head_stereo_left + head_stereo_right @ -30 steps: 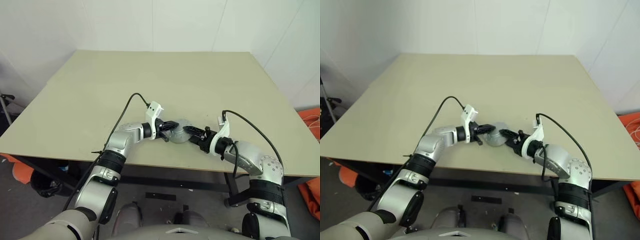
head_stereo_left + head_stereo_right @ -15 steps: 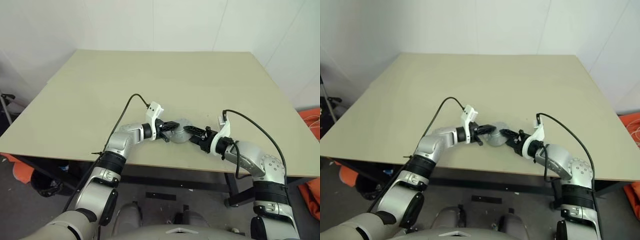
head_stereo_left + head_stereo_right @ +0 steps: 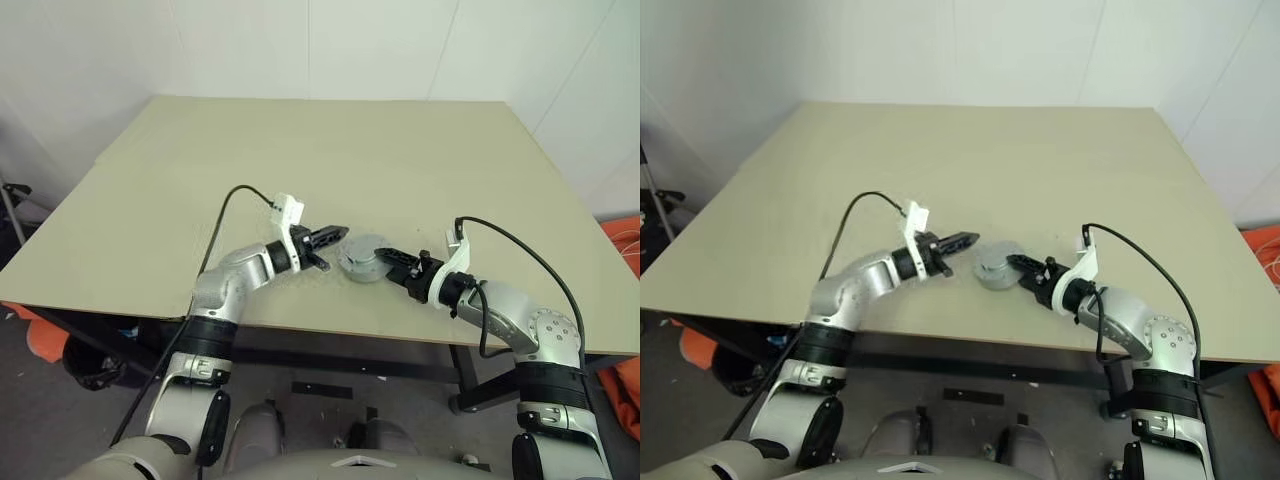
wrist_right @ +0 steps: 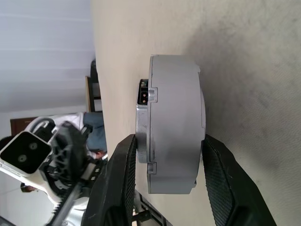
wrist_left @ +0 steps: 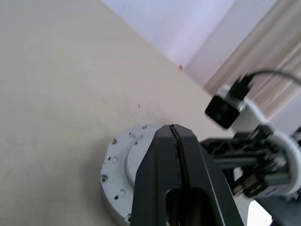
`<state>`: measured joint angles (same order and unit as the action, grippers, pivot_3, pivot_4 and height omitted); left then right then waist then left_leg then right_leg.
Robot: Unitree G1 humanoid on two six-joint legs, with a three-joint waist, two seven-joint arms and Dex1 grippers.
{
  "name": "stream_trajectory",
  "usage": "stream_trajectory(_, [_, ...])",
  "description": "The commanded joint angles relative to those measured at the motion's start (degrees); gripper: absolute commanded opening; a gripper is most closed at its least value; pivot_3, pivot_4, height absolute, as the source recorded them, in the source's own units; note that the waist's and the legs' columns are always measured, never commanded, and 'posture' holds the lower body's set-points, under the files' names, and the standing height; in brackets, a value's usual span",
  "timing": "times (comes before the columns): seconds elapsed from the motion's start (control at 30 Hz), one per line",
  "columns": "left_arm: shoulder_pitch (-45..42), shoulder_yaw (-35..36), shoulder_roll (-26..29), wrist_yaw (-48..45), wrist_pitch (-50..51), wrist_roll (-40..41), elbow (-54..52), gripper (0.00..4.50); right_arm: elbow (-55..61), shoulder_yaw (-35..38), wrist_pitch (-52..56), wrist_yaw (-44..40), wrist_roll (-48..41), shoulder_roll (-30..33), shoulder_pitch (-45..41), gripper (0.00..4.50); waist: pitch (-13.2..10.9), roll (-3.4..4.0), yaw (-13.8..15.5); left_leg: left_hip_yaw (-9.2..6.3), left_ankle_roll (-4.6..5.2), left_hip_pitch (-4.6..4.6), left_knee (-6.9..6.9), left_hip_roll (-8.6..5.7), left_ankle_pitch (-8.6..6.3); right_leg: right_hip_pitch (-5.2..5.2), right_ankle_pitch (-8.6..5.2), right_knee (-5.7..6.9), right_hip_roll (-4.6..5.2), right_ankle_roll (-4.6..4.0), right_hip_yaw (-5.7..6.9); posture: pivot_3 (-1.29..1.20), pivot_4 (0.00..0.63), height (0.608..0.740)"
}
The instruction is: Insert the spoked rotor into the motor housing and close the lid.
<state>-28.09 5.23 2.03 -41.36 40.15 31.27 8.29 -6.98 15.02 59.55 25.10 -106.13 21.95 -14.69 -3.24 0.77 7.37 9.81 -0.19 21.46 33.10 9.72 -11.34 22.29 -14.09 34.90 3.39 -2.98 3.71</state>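
Observation:
The motor housing (image 3: 362, 263) is a short pale grey cylinder held just above the table near its front edge. Its upper face (image 5: 118, 162) is a closed grey plate with small holes. My right gripper (image 3: 378, 266) reaches in from the right and is shut on the housing, one black finger (image 4: 120, 188) on its upper face and one under it. My left gripper (image 3: 334, 236) hovers just left of the housing, a little above the table. Its fingers (image 5: 155, 155) are shut on nothing. The spoked rotor and the lid are out of view.
The beige table (image 3: 400, 150) stretches bare behind and to both sides of the housing. Its front edge (image 3: 330, 328) runs just below the grippers. An orange object (image 3: 620, 235) lies on the floor past the right edge.
My left gripper has pulled off the housing, rising and moving left, still shut. The right gripper stays clamped on the housing.

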Motion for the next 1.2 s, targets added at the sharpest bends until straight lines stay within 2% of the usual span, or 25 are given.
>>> stream_trajectory(0.03, [2.87, 7.83, -0.65, 4.05, 5.37, 10.16, -6.49, 0.0, 2.46, 1.16, -1.42, -2.2, -2.14, -0.12, -1.67, 1.94, 0.0, 0.0, -0.05, 0.0, 0.0, 0.0, 0.0, 0.0, 0.0, 0.0, 0.0, 0.01, 0.0, 0.0, 0.0, 0.0, 0.0, 0.74])
stream_trajectory(0.27, [12.7, 15.95, -2.14, 13.31, 14.93, 24.34, -13.39, 0.0, 3.09, 0.36, -2.61, -2.71, -3.09, -1.06, -4.03, 1.94, 0.0, 0.0, -0.1, 0.0, 0.02, 0.02, 0.06, 0.0, -0.01, 0.0, 0.0, 0.0, -0.01, 0.0, 0.0, 0.0, 0.0, 0.74])
stream_trajectory(0.5, [17.79, 19.53, -5.52, 22.21, 16.56, 33.02, -13.96, 0.0, 4.73, -0.64, -3.67, -1.96, -5.57, -2.31, -7.24, 1.94, -0.01, -0.02, -0.03, -0.01, 0.02, -0.06, 0.2, 0.02, -0.01, -0.17, 0.06, -0.04, -0.01, 0.11, 0.0, 0.0, 0.0, 0.74])
stream_trajectory(0.63, [17.57, 20.53, -5.67, 25.4, 17.07, 38.1, -13.21, 0.82, 6.88, -1.51, -5.11, -0.38, -6.86, -4.21, -9.58, 1.94, -0.01, -0.03, -0.25, -0.02, 0.02, -0.07, 0.22, 0.03, -0.01, -0.18, 0.1, -0.05, -0.03, 0.19, 0.0, 0.0, 0.0, 0.74])
stream_trajectory(1.0, [16.21, 18.89, -5.42, 29.2, 17.23, 47.24, -10.76, 4.4, 9.67, -2.55, -4.46, 1.72, -6.87, -9.11, -10.64, 1.94, 0.0, -0.04, -0.21, -0.05, 0.01, -0.07, 0.23, 0.0, -0.01, -0.19, 0.15, -0.06, -0.04, 0.28, -0.01, 0.0, 0.0, 0.74])
stream_trajectory(1.2, [15.52, 17.36, -5.24, 29.62, 17.59, 50.38, -8.99, 4.46, 10.31, -2.79, -4.09, 2.15, -6.87, -10.32, -10.71, 1.94, 0.01, -0.05, -0.22, -0.07, -0.01, -0.08, 0.26, 0.0, 0.0, -0.21, 0.09, -0.06, -0.04, 0.48, -0.01, 0.0, 0.0, 0.74])
